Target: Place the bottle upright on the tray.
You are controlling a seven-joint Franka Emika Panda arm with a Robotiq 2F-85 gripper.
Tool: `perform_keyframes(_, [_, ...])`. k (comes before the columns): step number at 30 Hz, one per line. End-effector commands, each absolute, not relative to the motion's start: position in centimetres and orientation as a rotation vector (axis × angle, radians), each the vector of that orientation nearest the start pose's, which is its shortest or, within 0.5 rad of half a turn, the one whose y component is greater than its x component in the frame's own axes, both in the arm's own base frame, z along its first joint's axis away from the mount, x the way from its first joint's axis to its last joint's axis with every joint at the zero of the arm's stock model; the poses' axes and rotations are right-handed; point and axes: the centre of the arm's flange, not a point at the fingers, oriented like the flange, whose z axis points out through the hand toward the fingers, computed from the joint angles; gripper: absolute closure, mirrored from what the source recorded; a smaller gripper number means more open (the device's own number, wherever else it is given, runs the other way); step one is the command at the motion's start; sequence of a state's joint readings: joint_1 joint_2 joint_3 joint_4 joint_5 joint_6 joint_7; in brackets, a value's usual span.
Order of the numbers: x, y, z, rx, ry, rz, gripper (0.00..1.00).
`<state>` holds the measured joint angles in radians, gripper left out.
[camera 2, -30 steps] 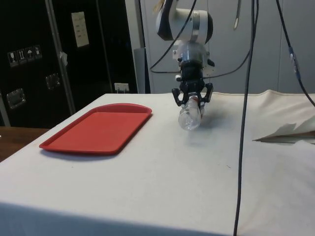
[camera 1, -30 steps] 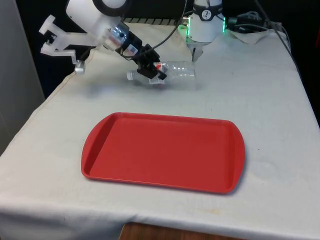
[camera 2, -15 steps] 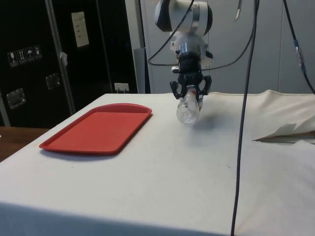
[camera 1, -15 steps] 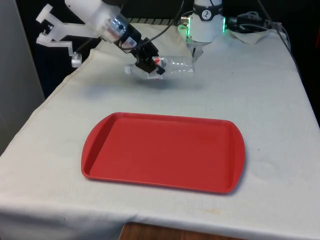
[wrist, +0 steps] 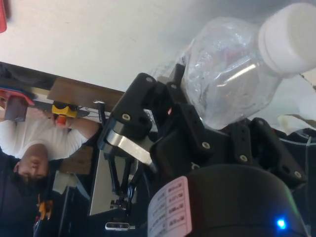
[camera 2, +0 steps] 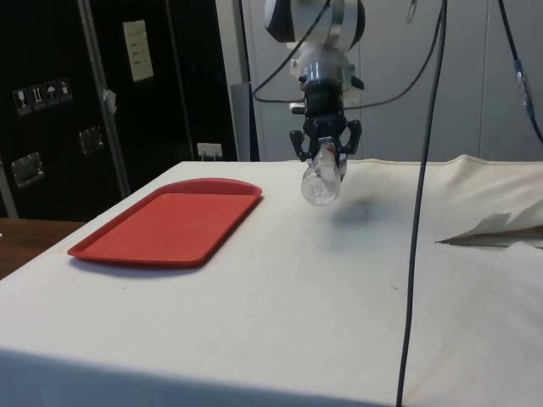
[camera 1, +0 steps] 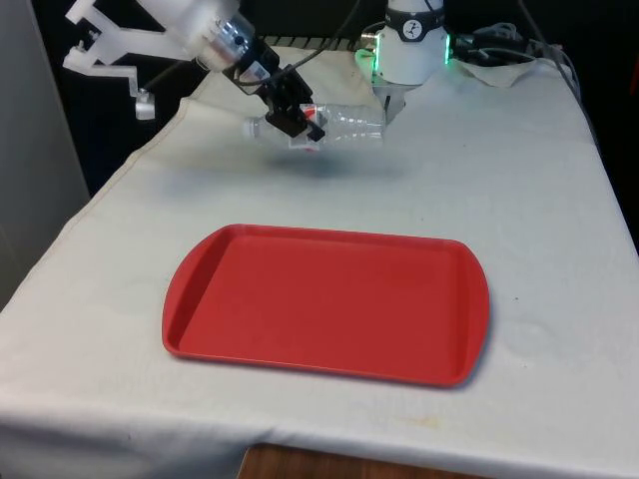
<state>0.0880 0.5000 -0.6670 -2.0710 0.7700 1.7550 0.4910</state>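
Note:
A clear plastic bottle point(camera 1: 339, 122) with a white cap point(camera 1: 252, 128) lies level in the air above the cloth, behind the red tray point(camera 1: 324, 302). My gripper point(camera 1: 296, 117) is shut on the bottle around its middle. In the side view the bottle point(camera 2: 319, 185) hangs under the gripper point(camera 2: 325, 155), base towards the camera, to the right of the tray point(camera 2: 174, 222). The wrist view has the bottle's shoulder point(wrist: 232, 79) and white cap point(wrist: 291, 37) sticking out past the black fingers point(wrist: 143, 106).
Crumpled white cloth and cables point(camera 1: 499, 50) lie at the table's far end. A black cable point(camera 2: 420, 195) hangs down in the side view. A fold of cloth point(camera 2: 501, 227) rises at the side view's right. A person in a white shirt point(wrist: 34, 143) appears in the wrist view.
The gripper has lifted the bottle clear of the cloth, moving it upward and slightly towards the front view's left. The tray has stayed put.

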Motion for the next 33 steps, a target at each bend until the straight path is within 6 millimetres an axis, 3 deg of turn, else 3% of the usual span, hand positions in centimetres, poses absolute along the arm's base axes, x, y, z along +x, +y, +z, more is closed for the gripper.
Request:
perform_keyframes(1, [46.2,-23.4,20.7,-1.909,1.837,0.802,0.97])
perform_keyframes(33, [47.4,-23.8,24.7,-1.982,1.897,0.697,0.97])
